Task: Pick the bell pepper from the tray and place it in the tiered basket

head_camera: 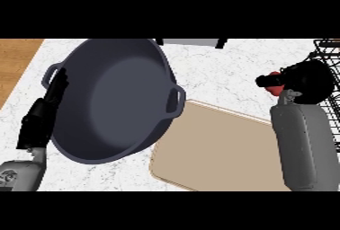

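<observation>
Right robot hand curled round red bell pepper beside tiered basket; left robot hand open, resting by pan.

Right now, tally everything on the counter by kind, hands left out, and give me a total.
Pans: 1, the dark pan
Trays: 1, the beige tray
Baskets: 1, the black wire tiered basket
Peppers: 1, the red bell pepper, mostly hidden in the right hand
Unclear objects: 1, the grey-and-black object at the back edge
Total: 5

Matt dark pan, smooth beige tray, speckled white marble-like counter.
</observation>
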